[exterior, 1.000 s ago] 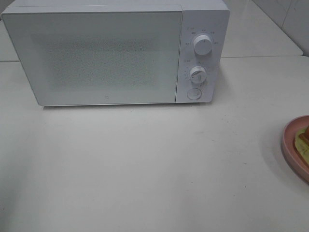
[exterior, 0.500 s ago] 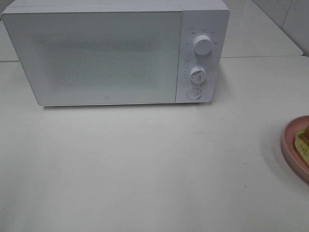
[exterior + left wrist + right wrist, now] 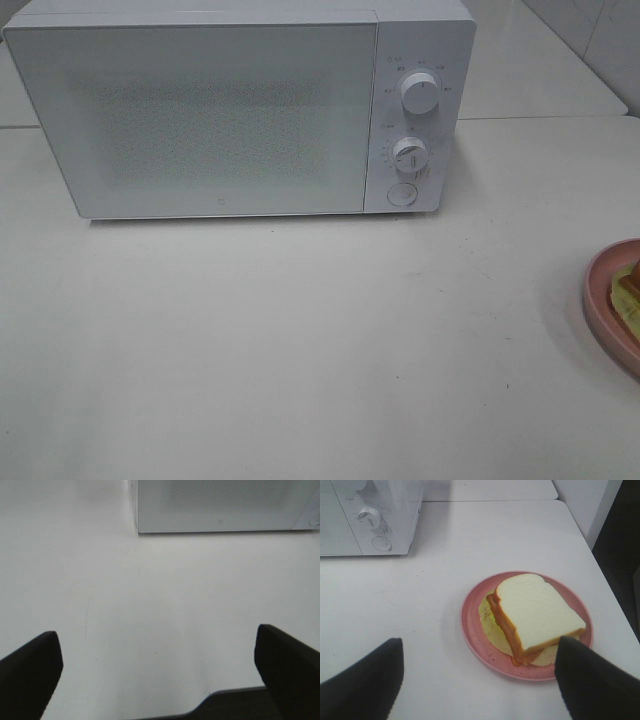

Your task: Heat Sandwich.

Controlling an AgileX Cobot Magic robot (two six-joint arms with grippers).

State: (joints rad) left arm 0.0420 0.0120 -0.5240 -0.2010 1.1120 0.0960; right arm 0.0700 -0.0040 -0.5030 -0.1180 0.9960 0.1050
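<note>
The sandwich [image 3: 535, 615], white bread over a reddish filling and pale green lettuce, lies on a round pink plate [image 3: 470, 625]. In the exterior high view only a sliver of the sandwich [image 3: 630, 290] and the plate [image 3: 600, 290] shows at the right edge. My right gripper [image 3: 480, 680] hangs open just short of the plate, its dark fingers [image 3: 595, 680] spread wide and holding nothing. The white microwave [image 3: 200, 120] stands at the back with its door shut. My left gripper [image 3: 160, 672] is open over bare table in front of the microwave [image 3: 220, 505]. Neither gripper shows in the exterior high view.
Two round knobs [image 3: 420, 92] and a round button [image 3: 401, 194] sit on the microwave's right panel. The white table [image 3: 300, 340] stretches in front of it. The table's right edge [image 3: 600, 575] runs close beside the plate, with a dark gap beyond.
</note>
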